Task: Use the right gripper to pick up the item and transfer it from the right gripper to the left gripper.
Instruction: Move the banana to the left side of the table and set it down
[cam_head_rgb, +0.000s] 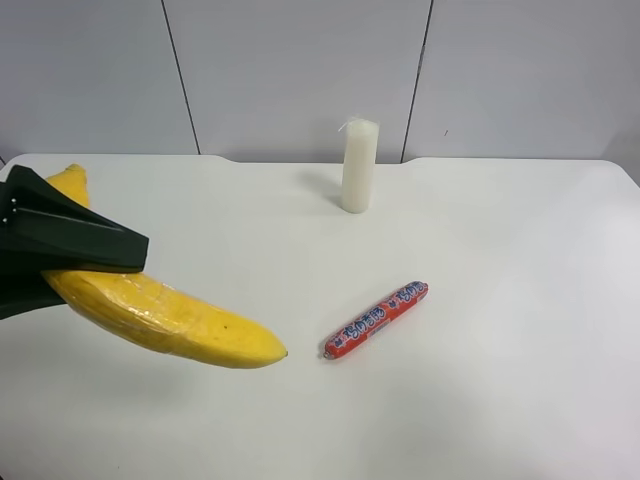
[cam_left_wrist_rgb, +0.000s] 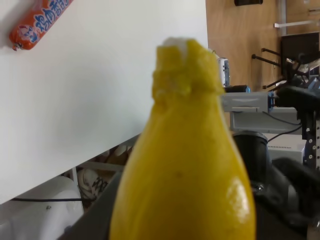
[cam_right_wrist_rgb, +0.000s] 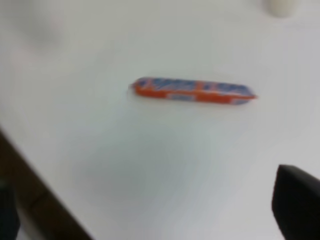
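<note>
The yellow banana (cam_head_rgb: 170, 320) is held in the air over the table's left side in the exterior high view, its dark tip pointing toward the middle. The left gripper (cam_head_rgb: 100, 262) is shut on its middle. In the left wrist view the banana (cam_left_wrist_rgb: 185, 170) fills the picture, stem end up. Of the right gripper (cam_right_wrist_rgb: 150, 215) only one black finger (cam_right_wrist_rgb: 297, 202) and a dark edge at the opposite corner show. They stand wide apart with nothing between them, above the table. The right arm is out of the exterior high view.
A red wrapped sausage stick (cam_head_rgb: 376, 320) lies on the white table (cam_head_rgb: 480, 230) near the middle, also under the right wrist camera (cam_right_wrist_rgb: 194, 91). A white pillar candle (cam_head_rgb: 359, 165) stands upright at the back. The table's edge (cam_right_wrist_rgb: 30, 185) crosses the right wrist view.
</note>
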